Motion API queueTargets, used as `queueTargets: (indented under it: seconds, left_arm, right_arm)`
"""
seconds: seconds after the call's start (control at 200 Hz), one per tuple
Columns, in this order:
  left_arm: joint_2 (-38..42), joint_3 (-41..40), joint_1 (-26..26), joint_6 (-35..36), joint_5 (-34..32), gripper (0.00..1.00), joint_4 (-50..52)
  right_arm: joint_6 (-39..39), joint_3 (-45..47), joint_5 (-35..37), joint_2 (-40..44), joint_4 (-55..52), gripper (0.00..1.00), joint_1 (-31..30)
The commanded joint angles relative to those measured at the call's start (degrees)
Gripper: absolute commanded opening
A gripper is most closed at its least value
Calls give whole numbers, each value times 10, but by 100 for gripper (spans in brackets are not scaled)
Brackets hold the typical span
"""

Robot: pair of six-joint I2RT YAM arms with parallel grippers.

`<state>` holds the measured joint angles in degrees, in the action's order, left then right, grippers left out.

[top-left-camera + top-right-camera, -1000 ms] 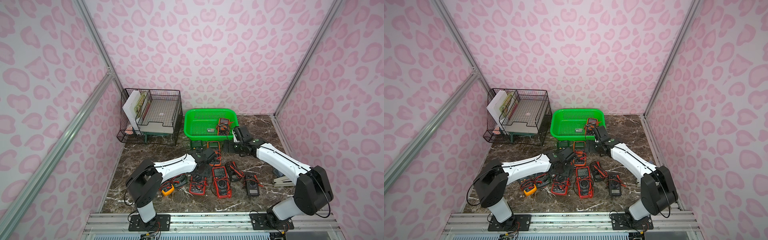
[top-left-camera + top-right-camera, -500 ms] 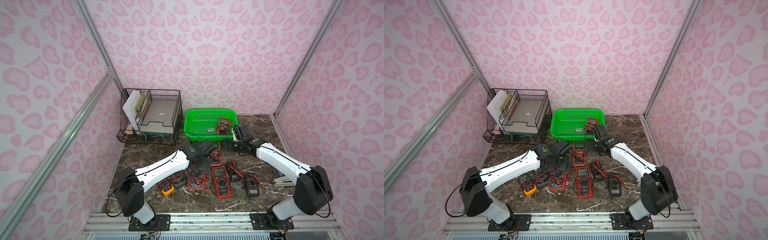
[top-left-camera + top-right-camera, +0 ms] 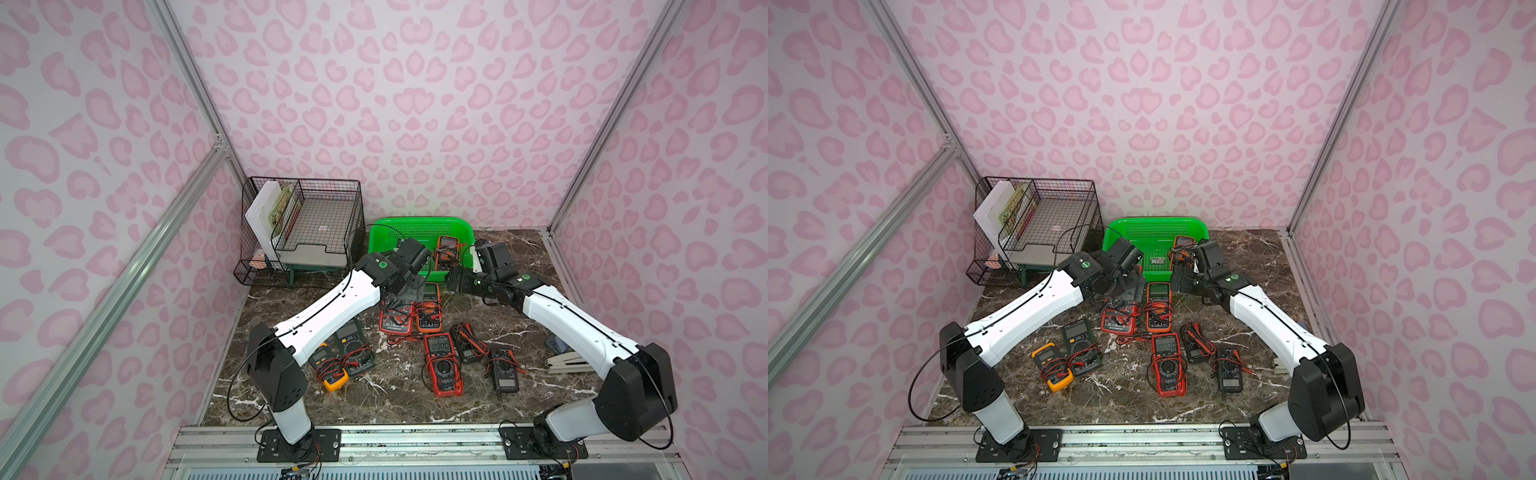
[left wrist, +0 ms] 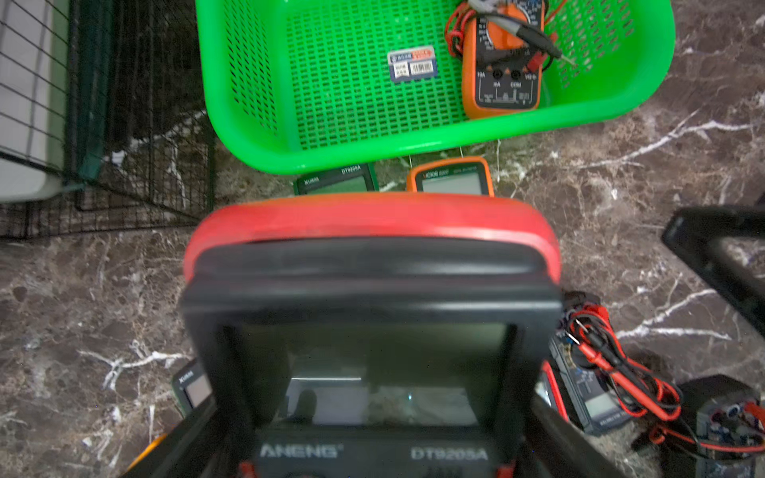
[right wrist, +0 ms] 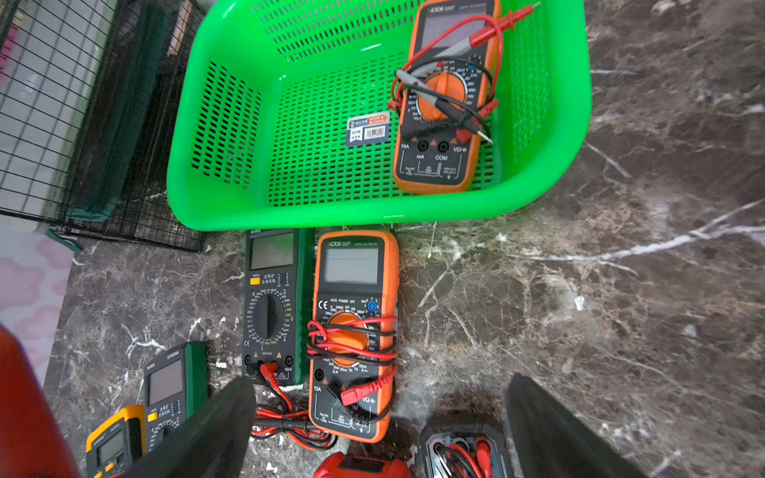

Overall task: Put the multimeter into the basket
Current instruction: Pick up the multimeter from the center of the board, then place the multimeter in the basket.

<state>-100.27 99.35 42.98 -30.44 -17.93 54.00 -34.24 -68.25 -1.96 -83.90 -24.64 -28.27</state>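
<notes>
One red-cased ANENG multimeter (image 4: 372,223) hangs clamped in the left pincer (image 4: 372,438), short of the green perforated plastic basket (image 4: 372,151). Carry it over the near rim, lower, release. Right pincer (image 5: 381,414) gapes empty.

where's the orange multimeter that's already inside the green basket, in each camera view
top view: orange multimeter lies in the right part of the basket.
top view: same spot, in the basket's right part.
left wrist: in the basket, right beside the white barcode sticker.
right wrist: in the basket, beside the same sticker, leads coiled on its face.
shared landmark: the bright green basket around it.
</notes>
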Motion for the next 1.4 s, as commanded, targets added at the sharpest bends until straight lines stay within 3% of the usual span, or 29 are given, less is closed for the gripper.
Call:
queueTargets:
  seconds: [0.0, 0.19, 0.8, 0.97, 1.395]
  left_arm:
    - [-15, 23, -20, 45, -22, 0, -36]
    - [-44, 56, -63, 77, -4, 0, -101]
    - [-249, 301, -122, 184, -10, 0, -187]
    - [-290, 325, -132, 205, -14, 0, -235]
    - [-360, 330, -167, 174, -4, 0, -251]
  right_arm:
    - [0, -11, -12, 1, 22, 99, 6]
    - [-8, -11, -30, -1, 56, 99, 18]
    - [-7, -22, -71, -54, 75, 99, 47]
    - [3, -44, -73, -75, 56, 99, 49]
    - [24, -93, -92, -124, 24, 99, 70]
